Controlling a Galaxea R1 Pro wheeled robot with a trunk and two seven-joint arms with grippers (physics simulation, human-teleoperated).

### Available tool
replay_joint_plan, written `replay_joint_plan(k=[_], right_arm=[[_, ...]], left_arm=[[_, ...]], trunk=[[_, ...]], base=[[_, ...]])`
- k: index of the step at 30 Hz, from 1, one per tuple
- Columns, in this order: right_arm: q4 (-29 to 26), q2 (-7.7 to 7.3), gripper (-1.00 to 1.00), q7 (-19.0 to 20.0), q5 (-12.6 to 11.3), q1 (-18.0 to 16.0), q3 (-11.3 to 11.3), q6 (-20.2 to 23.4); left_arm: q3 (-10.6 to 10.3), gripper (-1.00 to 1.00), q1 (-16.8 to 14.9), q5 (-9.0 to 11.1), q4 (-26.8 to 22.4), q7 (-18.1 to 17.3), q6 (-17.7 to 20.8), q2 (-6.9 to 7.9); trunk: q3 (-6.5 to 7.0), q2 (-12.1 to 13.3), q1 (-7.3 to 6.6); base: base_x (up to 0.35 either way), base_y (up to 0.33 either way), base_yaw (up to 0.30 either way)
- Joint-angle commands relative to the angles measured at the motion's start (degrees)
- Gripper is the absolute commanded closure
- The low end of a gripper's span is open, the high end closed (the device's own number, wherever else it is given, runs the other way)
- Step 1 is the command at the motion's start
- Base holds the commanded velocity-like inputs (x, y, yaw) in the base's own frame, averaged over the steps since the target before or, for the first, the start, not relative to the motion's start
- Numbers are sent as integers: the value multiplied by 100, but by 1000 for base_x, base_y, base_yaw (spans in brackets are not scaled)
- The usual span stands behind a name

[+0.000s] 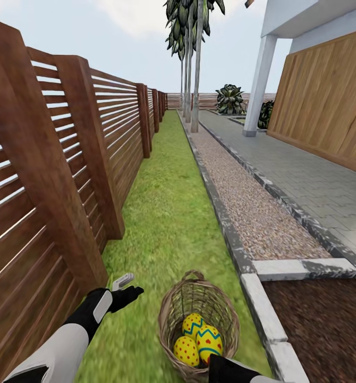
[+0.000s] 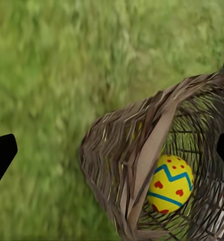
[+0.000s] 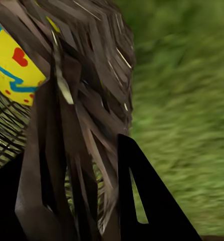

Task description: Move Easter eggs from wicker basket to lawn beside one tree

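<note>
The wicker basket is held up over the lawn just in front of me. Three Easter eggs lie in it: one at the back, one on the right, one at the front. My left gripper hovers open over the grass, left of the basket and apart from it. Its wrist view looks down on the basket and one egg. My right gripper is at the near rim, its fingers closed on the wicker wall, an egg behind it. Tall grey trees rise far ahead.
A brown slatted fence lines the lawn's left side, close to my left arm. To the right run a grey stone kerb, a gravel strip, grey paving and a brown soil bed. The grass strip runs ahead toward the trees.
</note>
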Motion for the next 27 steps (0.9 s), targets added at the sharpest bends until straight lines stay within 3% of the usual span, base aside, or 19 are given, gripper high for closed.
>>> replay_joint_plan(k=[1,12,13,27], right_arm=[[5,0,100,-3,-43,-6,2,-29],[5,0,100,-3,-33,-15,6,-21],[-2,0,100,-13,754,-15,18,-39],[5,0,100,-82,811,-15,18,-190]], left_arm=[[44,-100,-2,1,-8,-14,40,-6],[52,-100,-2,1,-7,15,32,-2],[52,-100,-2,0,-8,22,8,0],[44,-100,-2,-7,-8,30,-3,2]], trunk=[[13,39,-23],[211,480,-265],[229,520,-287],[480,1082,-594]], base=[[0,0,0],[0,0,0],[0,0,0],[0,0,0]])
